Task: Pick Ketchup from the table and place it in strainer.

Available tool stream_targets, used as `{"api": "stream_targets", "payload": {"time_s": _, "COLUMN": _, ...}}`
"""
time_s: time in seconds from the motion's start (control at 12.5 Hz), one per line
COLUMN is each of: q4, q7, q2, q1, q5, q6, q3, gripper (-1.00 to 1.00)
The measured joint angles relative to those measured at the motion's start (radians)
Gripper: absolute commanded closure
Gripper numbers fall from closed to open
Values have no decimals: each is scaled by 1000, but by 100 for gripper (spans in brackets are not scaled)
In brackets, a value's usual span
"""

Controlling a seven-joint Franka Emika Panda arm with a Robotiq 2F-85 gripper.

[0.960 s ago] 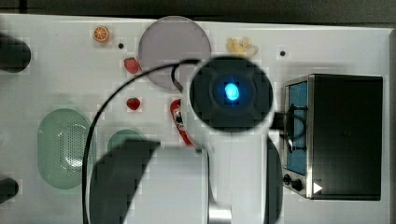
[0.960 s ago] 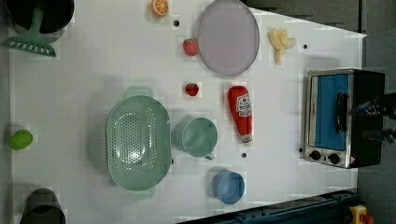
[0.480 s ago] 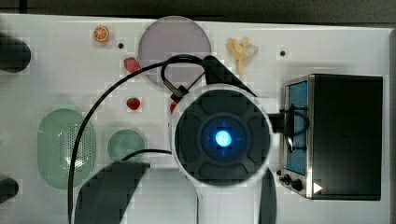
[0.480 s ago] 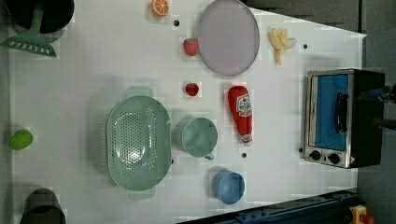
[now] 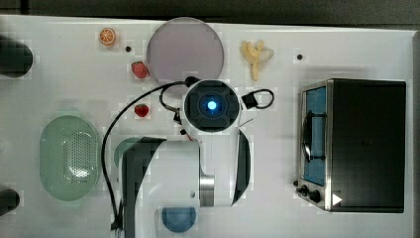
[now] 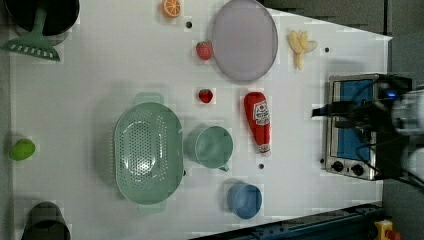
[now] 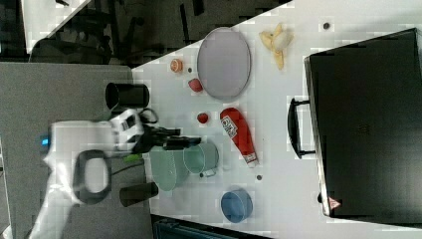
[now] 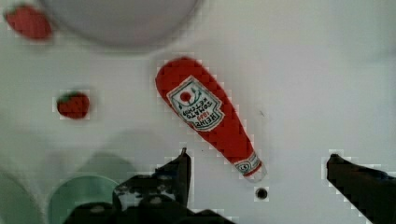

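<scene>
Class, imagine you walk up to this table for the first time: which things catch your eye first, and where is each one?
The red ketchup lies on its side mid-table, apart from the green cup in the left view. The pale mint strainer sits empty to the left view's left of that cup. In the wrist view, the open gripper hangs above the bottle's cap end.

Bare table around ketchup (image 6: 258,121) (cup (image 6: 212,146) near)

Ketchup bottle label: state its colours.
White with dark print and a red spot, on the red ketchup bottle; clearest in the wrist view.
</scene>
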Motion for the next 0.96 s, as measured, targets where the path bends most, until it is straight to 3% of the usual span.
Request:
{"api": "stream_targets", "payload": {"time_s": 0.48, "q4": -184, "q7": -389, "q2": 132, "q1": -4, "q5": -1, "q6": 339, "q3": 21, "gripper": -100}}
{"api": "stream_targets", "payload": {"time_s": 0.96, "q4": -193, "q7": -457, "q2": 300, "q1": 1, "q5": -14, "q6": 520, "q3": 40, "gripper": -100}}
